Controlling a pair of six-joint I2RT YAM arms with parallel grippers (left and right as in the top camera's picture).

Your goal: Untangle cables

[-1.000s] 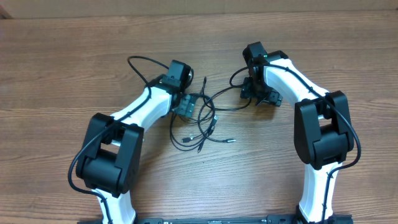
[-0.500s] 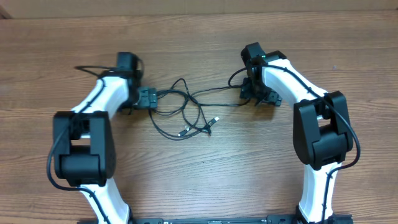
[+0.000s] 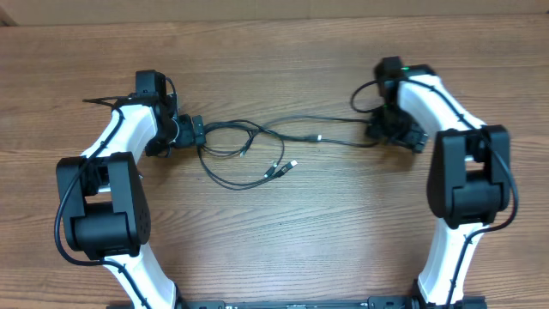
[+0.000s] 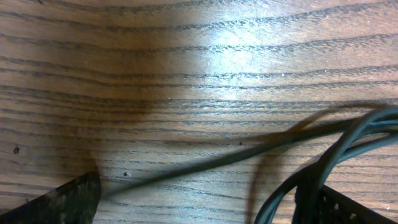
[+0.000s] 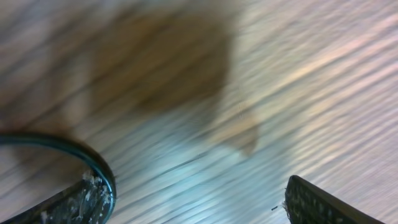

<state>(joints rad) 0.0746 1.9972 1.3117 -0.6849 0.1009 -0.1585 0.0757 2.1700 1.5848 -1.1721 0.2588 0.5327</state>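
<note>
the cables point(image 3: 257, 142), judged light, limp and slippery, are best pinched near the silver-tipped plugs point(image 3: 292, 164) at frame centre, with left gripper point(image 3: 199, 135) and right gripper point(image 3: 382, 135) both spread.

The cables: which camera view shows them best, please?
The overhead view. It shows the cables whole, stretched across the table, with their loops and loose plug ends. The left wrist view shows only a few strands close up; the right wrist view shows one blurred, curved piece.
</note>
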